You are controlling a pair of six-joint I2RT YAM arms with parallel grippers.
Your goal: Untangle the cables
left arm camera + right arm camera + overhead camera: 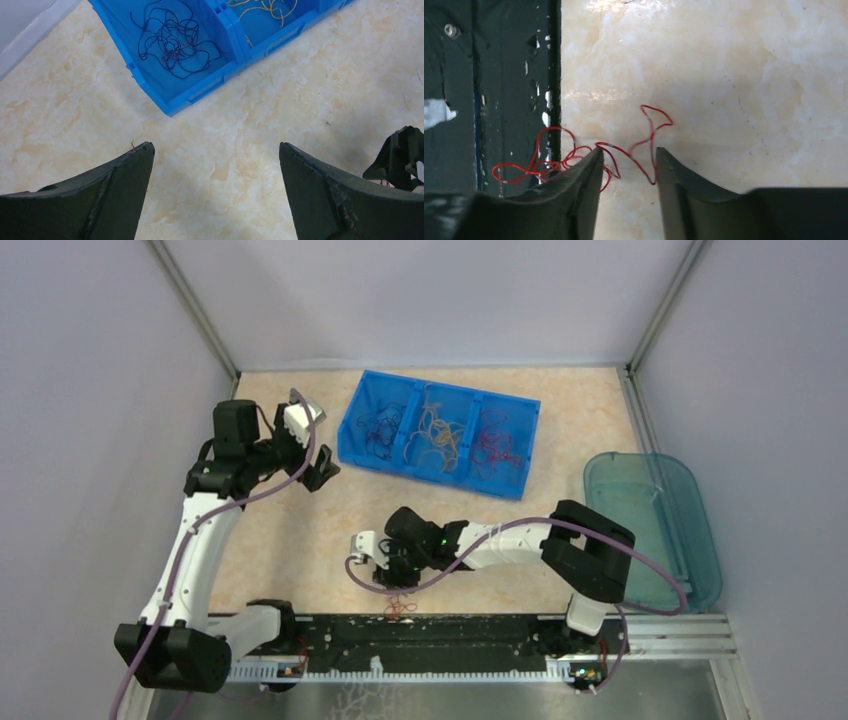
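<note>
A tangle of thin red cables (pixel 652 140) lies on the marbled table, partly over the black rail at the near edge (pixel 400 608). My right gripper (pixel 629 150) hangs low over it, open, with a red strand running across the gap between its fingertips (pixel 385 565). Other cables lie sorted in the blue bin (pixel 430 472): dark purple-blue ones (pixel 378 430) (pixel 172 42), orange-yellow ones (pixel 440 432) (pixel 260 6) and red ones (pixel 497 440). Wide open and empty, my left gripper (pixel 216 145) hovers just left of the bin's left end (pixel 325 472).
A teal translucent tray (pixel 650 530) stands at the right side of the table. The black rail (pixel 450 632) (pixel 499 90) runs along the near edge. Grey walls close in the left, back and right.
</note>
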